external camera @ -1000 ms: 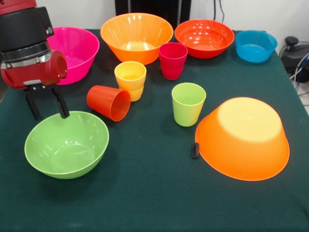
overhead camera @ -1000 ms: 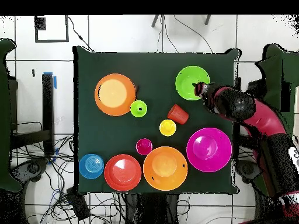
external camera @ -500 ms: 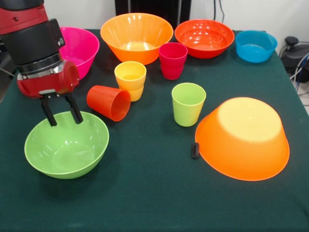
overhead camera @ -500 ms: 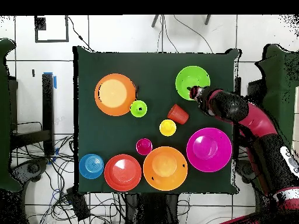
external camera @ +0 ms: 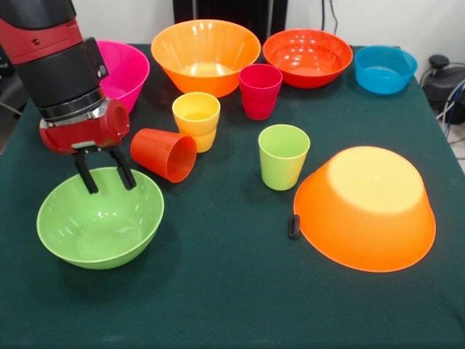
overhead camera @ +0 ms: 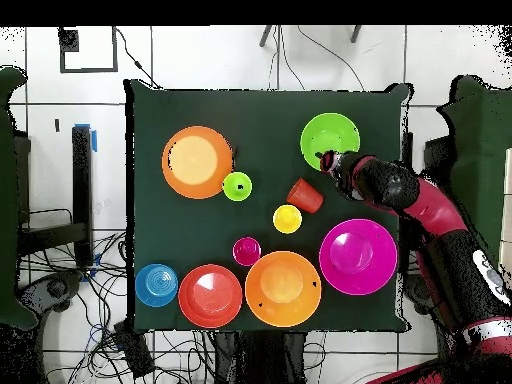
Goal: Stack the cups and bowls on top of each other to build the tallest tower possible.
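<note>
My gripper (external camera: 107,179) is open, its two black fingers hanging over the far rim of the upright lime green bowl (external camera: 98,222), which also shows in the overhead view (overhead camera: 326,134); there my gripper (overhead camera: 324,161) is at that bowl's edge. An orange-red cup (external camera: 164,154) lies on its side just right of the gripper. A yellow cup (external camera: 196,120), a crimson cup (external camera: 259,90) and a lime green cup (external camera: 282,155) stand upright. One large orange bowl (external camera: 365,207) lies upside down. Another orange bowl (external camera: 205,55), a pink bowl (external camera: 120,71), a red-orange bowl (external camera: 307,57) and a blue bowl (external camera: 385,69) stand upright at the back.
A small black object (external camera: 293,226) lies on the green tablecloth (external camera: 232,305) by the overturned bowl's rim. Cables (overhead camera: 70,290) lie on the floor around the table.
My gripper has moved rightward, from beside the green bowl's left far rim to over its far rim, closer to the tipped orange-red cup. Nothing else moved.
</note>
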`<state>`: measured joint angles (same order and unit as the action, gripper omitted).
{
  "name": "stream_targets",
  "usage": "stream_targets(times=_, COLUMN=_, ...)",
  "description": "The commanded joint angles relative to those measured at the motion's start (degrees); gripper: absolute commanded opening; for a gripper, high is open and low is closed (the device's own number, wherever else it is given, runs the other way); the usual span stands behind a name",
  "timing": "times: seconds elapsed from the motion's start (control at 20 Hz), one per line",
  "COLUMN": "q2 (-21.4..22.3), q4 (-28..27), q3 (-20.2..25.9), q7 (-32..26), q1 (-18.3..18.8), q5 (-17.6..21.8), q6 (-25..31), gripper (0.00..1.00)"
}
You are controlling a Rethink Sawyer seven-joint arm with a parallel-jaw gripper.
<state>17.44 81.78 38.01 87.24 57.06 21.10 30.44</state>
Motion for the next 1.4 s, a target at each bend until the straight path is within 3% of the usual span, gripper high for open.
stream_targets(times=0.05, q2=0.9, q4=0.4, q3=-1.3, q7=2.3, q1=-0.1, q5=-0.3, q6=-0.4, gripper=1.00)
stream_targets(times=0.3, q2=5.5, q4=3.0, q3=-1.9, q7=5.1, q1=-0.5, q5=-1.4, q6=0.3, gripper=1.00)
stream_targets(times=0.6, q2=10.8, q4=7.6, q3=-6.9, q7=17.0, q1=-3.3, q5=-3.4, q6=-6.0, gripper=1.00)
stream_targets(times=0.9, q2=13.4, q4=13.6, q3=-14.4, q7=31.9, q1=-7.6, q5=-9.5, q6=-13.1, gripper=1.00)
stream_targets(times=1.15, q2=12.2, q4=15.3, q3=-17.5, q7=37.6, q1=-9.4, q5=-14.6, q6=-16.0, gripper=1.00)
stream_targets(times=1.4, q2=10.3, q4=15.8, q3=-17.5, q7=39.7, q1=-8.8, q5=-16.2, q6=-15.7, gripper=1.00)
